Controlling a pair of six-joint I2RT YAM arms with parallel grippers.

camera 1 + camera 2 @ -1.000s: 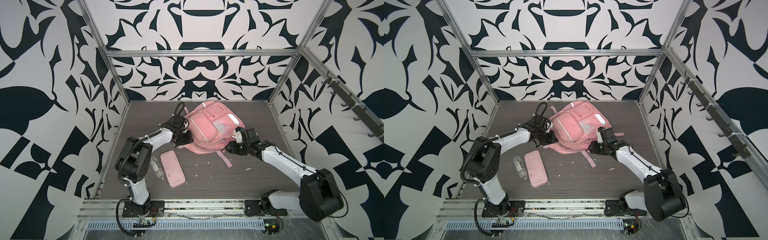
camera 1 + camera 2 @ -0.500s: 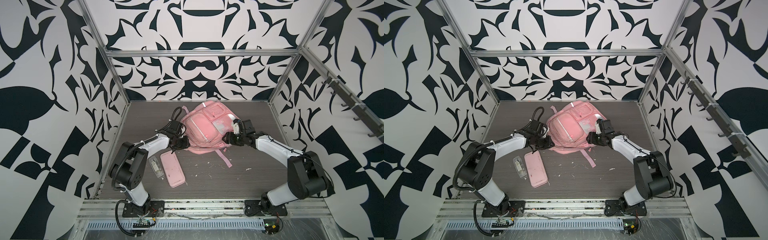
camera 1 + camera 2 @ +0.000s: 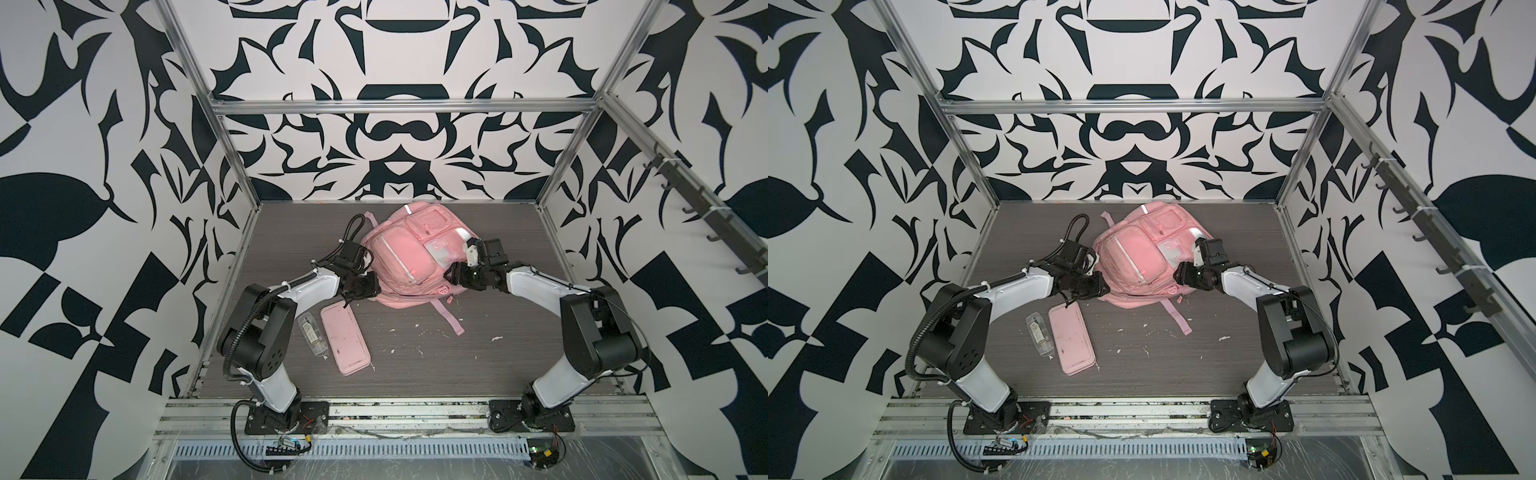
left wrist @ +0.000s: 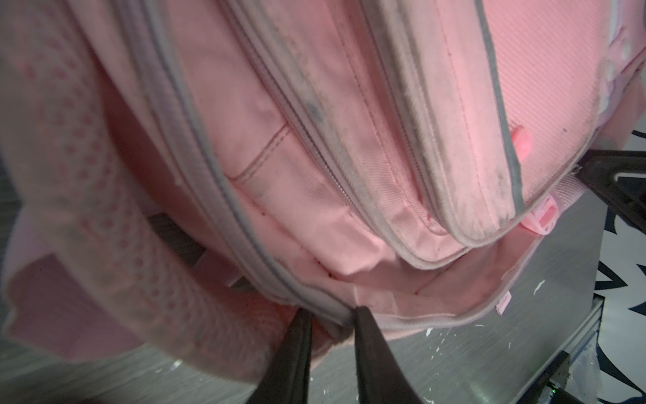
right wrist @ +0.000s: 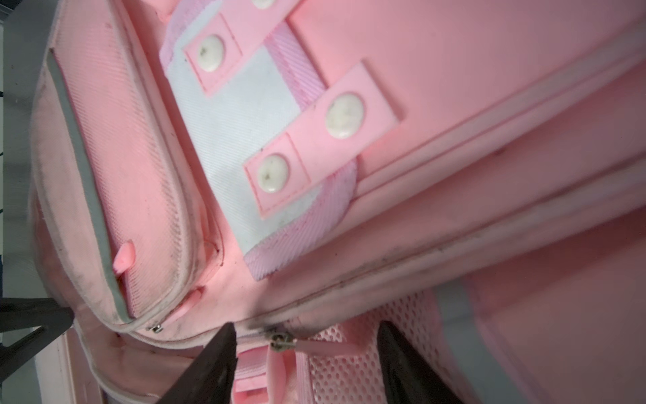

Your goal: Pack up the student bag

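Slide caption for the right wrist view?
Right gripper, jaws open, straddling a zipper pull on the pink student bag.

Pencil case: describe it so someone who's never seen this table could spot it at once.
On the grey table, find the big pink student bag at the back. Nearer the front and to its left lies the pencil case, beside a small clear bottle. Unlike the soft bag, it is flat, oblong and strapless.
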